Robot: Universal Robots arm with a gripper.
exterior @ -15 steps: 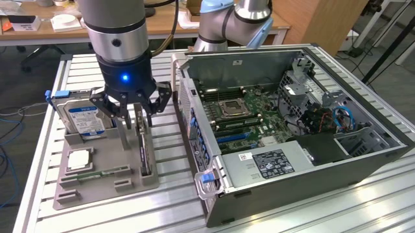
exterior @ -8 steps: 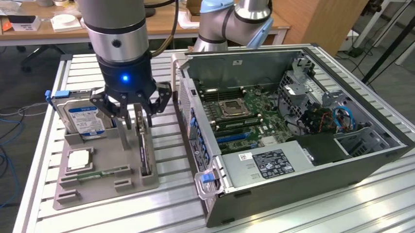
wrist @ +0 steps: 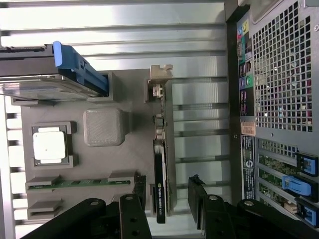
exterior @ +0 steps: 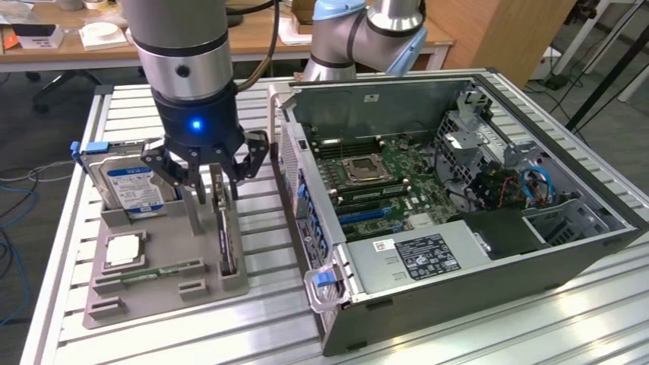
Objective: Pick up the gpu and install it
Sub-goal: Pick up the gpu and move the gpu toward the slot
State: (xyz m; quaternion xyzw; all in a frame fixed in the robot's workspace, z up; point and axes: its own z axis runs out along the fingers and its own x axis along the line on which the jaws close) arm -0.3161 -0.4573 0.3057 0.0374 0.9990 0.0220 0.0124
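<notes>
BENCH TEST, EARLY STAGE: The end effector (exterior: 208,176) hung spread wide and empty over the gpu (exterior: 225,228), with one finger on either side of the card and no grip taken. The gpu stood on its long edge in a slot of the grey holder tray (exterior: 152,293), along the tray's side nearest the open computer case (exterior: 568,251), not yet lifted. By that showing, both the pick-up and the installation were left to do, and no card could be seen seated on the motherboard (exterior: 406,163). On the tray were one gpu, one hard drive (exterior: 127,182) with a blue label, one processor (exterior: 121,249) and one memory stick (exterior: 163,271). One computer case lay beside it on the slatted bench (exterior: 507,334).
</notes>
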